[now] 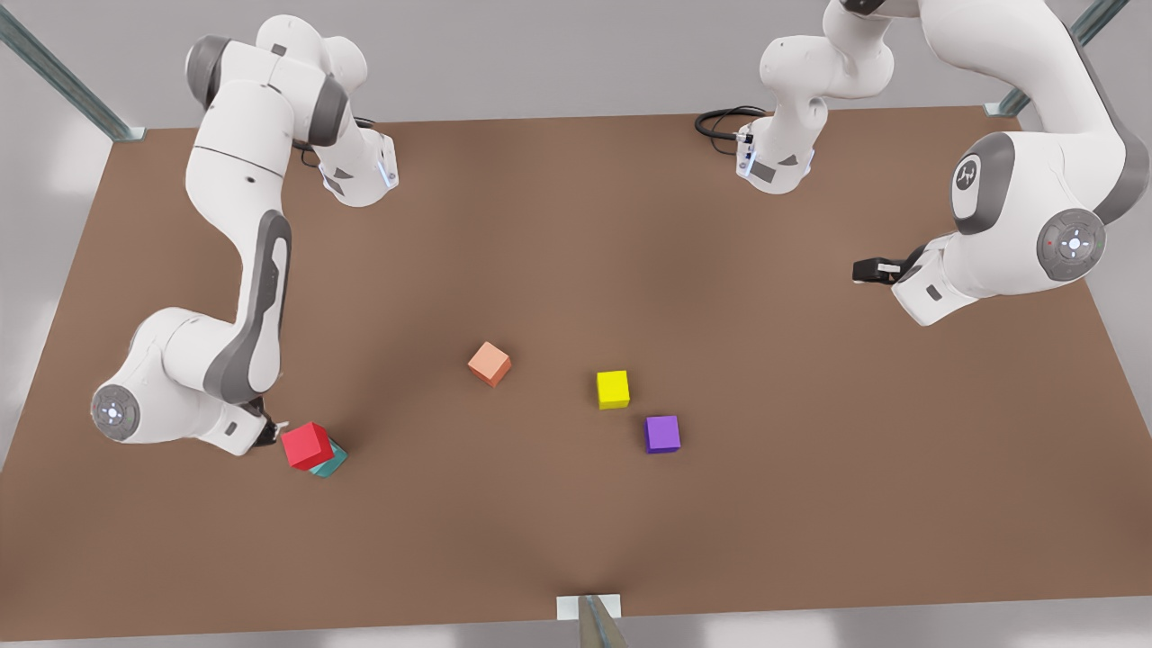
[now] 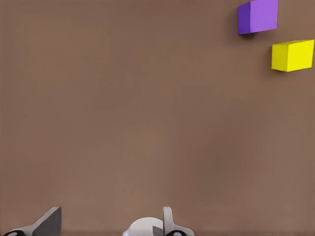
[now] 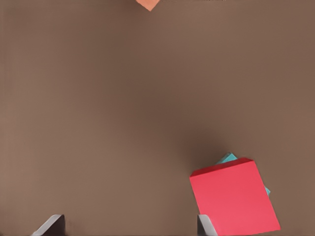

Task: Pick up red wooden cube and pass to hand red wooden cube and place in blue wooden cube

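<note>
The red wooden cube (image 1: 307, 445) sits on top of the blue wooden cube (image 1: 329, 463), slightly askew, so the stacking looks done. The right gripper (image 1: 268, 434) is just beside the stack with its fingers (image 3: 205, 226) spread wide and holding nothing; the red cube lies off past one fingertip, not between them. The left gripper (image 1: 875, 269) waits well apart, fingers (image 2: 168, 221) also wide, nearer the purple cube (image 2: 258, 16) and yellow cube (image 2: 293, 55).
</note>
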You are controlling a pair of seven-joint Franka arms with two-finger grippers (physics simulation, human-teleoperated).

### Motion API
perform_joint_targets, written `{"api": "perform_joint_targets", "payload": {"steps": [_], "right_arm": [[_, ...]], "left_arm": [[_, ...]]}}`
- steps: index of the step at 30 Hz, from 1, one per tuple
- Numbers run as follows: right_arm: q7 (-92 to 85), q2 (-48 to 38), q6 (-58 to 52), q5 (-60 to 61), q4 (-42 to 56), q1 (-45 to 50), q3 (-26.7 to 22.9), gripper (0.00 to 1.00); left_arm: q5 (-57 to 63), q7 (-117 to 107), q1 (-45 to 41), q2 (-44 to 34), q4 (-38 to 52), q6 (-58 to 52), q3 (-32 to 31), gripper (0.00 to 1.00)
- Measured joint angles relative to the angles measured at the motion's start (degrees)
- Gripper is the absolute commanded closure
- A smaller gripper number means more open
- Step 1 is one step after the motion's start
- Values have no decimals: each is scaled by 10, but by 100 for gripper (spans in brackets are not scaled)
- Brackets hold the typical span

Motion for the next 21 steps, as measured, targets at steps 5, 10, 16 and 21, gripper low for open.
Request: {"api": "perform_joint_targets", "payload": {"steps": [5, 10, 16, 21], "right_arm": [[204, 24, -92, -25, 42, 14, 8, 0], [402, -146, -105, -241, 44, -174, 322, 0], [612, -251, -120, -334, 55, -245, 408, 0], [744, -296, -126, -348, 13, -264, 411, 0]], "left_arm": [[0, 0, 0, -1, 1, -2, 0, 0], [0, -1, 0, -1, 1, -8, -1, 0], [0, -1, -1, -2, 1, -16, -3, 0], [0, -2, 0, -1, 1, -19, -3, 0]]}}
